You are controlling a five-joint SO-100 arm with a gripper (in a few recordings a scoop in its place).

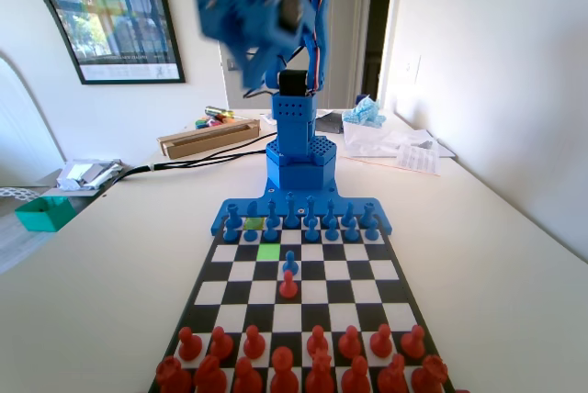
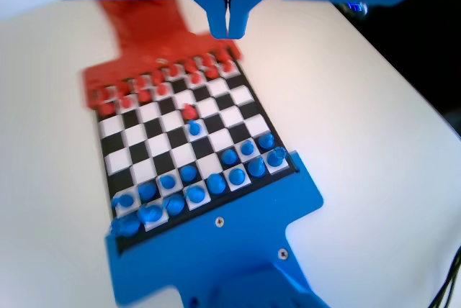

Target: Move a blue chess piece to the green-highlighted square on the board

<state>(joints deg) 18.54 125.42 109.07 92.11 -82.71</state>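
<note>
Gripper (image 2: 227,31) clenched, empty, high over board (image 2: 162,160); fixed view alone shows green-highlighted square (image 1: 268,252)

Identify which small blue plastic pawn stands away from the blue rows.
The blue pawn mid-board, directly facing a lone red pawn; all other blue pieces remain in their rows.

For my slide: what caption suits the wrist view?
Shut claw high above the board, blue pawns near, red far.
</note>
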